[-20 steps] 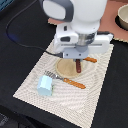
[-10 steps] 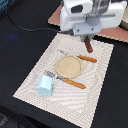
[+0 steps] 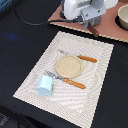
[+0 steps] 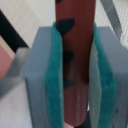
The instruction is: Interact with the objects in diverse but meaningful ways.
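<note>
My gripper (image 3: 92,25) is at the far edge of the striped placemat (image 3: 95,100), shut on a brown sausage (image 3: 94,30) that hangs below it. In the wrist view the gripper (image 4: 75,75) clamps the sausage (image 4: 75,20), reddish-brown with dark marks, between its teal pads (image 4: 54,75). A light-blue cup (image 3: 45,86) stands on the near part of the placemat, towards the exterior view's left. A cream bowl (image 3: 123,16) sits at the far right edge. The tomato, shaker and saucepan are out of view.
A tan round plate (image 3: 69,65) lies mid-placemat, with an orange-handled knife (image 3: 80,57) behind it and an orange-handled fork (image 3: 67,80) in front. A brown mat (image 3: 112,27) lies under the bowl. A black cable (image 3: 30,21) runs along the far left.
The gripper has moved from over the plate away towards the far side and the exterior view's right, carrying the sausage with it. The plate, cutlery and cup have not moved.
</note>
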You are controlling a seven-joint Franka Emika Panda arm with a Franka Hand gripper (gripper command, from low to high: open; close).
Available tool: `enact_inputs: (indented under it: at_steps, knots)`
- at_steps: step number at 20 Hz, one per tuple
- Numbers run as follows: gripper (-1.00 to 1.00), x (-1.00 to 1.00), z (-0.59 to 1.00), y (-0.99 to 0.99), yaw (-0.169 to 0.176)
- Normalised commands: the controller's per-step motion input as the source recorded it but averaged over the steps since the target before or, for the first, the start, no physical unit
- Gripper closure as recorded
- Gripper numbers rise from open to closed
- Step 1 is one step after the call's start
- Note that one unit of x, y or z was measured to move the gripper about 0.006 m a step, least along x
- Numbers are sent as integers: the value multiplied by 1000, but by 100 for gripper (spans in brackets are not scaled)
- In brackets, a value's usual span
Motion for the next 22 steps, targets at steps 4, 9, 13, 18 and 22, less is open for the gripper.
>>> enact_inputs:
  at_steps: [4,9,13,18,22]
  knots:
    - [100,-46,66,691,132]
    - [100,-88,66,702,117]
    - [100,-98,15,676,102]
    - [100,-50,0,479,74]
    - [100,-104,-31,378,55]
